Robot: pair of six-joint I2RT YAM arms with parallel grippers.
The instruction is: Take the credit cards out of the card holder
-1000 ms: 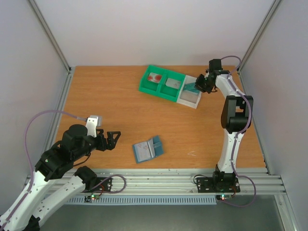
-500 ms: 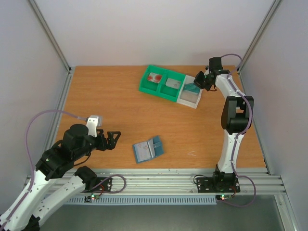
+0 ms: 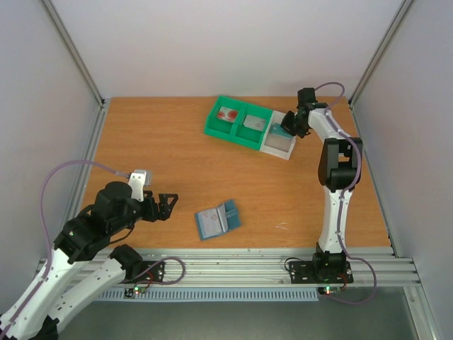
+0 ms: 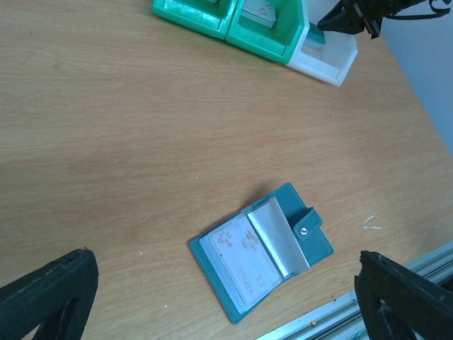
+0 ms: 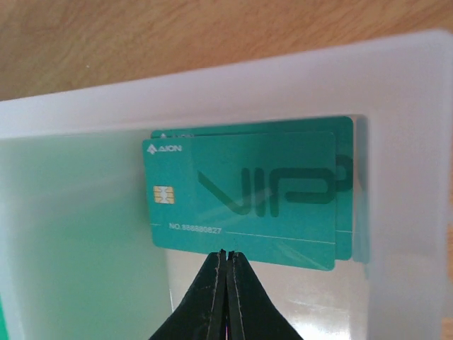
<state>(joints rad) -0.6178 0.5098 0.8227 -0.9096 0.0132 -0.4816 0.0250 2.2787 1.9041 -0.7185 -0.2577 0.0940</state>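
Observation:
The card holder (image 3: 217, 220) lies open on the table near the front; in the left wrist view (image 4: 262, 251) a pale card shows under its clear sleeve. My left gripper (image 3: 165, 205) is open and empty, hovering left of the holder, with its fingers (image 4: 49, 294) on either side of it in the wrist view. My right gripper (image 3: 289, 127) is shut at the white compartment (image 3: 279, 144), its tips (image 5: 226, 253) at the near edge of the teal card (image 5: 244, 191) inside. A second teal outline shows just behind that card. A white card with red marks (image 3: 227, 114) and a grey card (image 3: 253, 122) lie in the green tray.
The green tray (image 3: 212, 127) and the white compartment stand together at the back of the table, right of centre. Metal frame posts rise at the back corners, and an aluminium rail (image 3: 233, 265) runs along the front edge.
My right gripper has shifted left and down over the white compartment. The left arm and the holder have stayed put.

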